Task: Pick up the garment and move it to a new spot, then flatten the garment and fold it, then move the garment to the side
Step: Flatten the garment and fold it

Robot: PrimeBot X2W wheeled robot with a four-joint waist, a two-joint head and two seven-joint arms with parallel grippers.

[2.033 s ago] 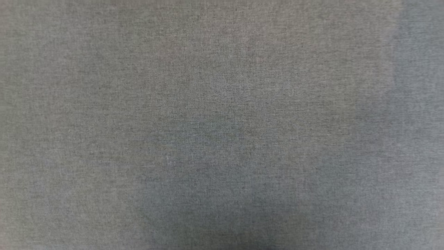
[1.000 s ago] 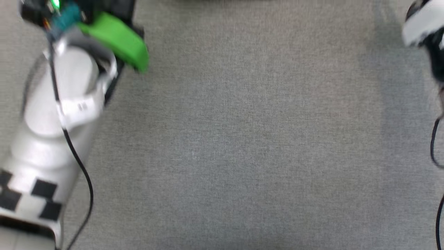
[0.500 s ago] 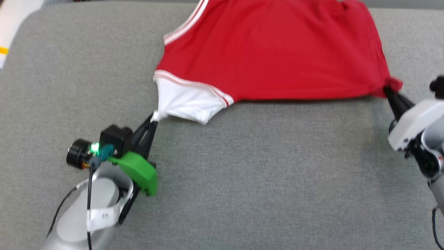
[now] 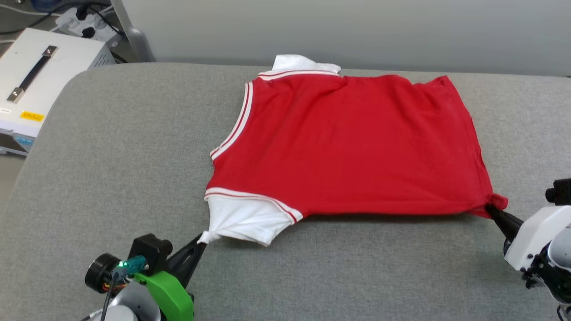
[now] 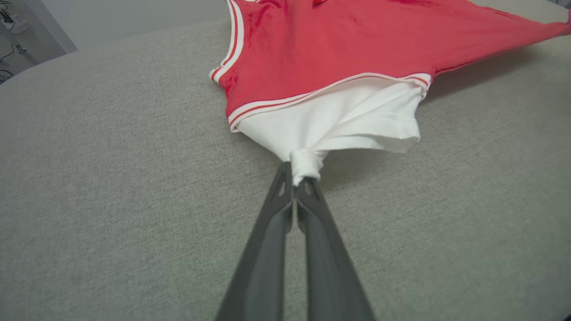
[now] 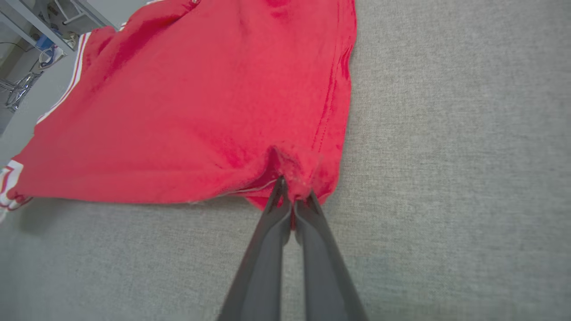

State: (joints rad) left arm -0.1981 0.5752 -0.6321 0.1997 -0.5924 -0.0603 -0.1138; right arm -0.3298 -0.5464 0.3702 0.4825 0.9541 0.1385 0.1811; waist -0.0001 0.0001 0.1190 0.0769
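Grey woven cloth covers the counter (image 4: 111, 156). Starting at my left, the left end effector (image 4: 203, 240) sits low over the near part of it, fingers pressed together on a twisted nub of the white sleeve (image 4: 243, 220). The left wrist view shows a small pinch, just a tuft of cloth past the tips, so I judge a hard tug could pull it free.

Moving across, the garment (image 4: 348, 142) lies spread on the middle of the counter, plain red face up. The other white sleeve (image 4: 305, 62) peeks out at its far left corner. Its near edge runs taut between my two grips and looks lifted a touch, with shadow under it.

Over on my right, the right end effector (image 4: 494, 209) is clamped on the red hem corner (image 4: 499, 201), which is bunched into a knot at the tips.

I read this as the flattening step. To do it well, I'd draw both arms toward me together, low to the cloth, with gentle outward tension so the body smooths. Then I'd lower the edge before letting go. An uneven pull would skew it or drag ripples in.
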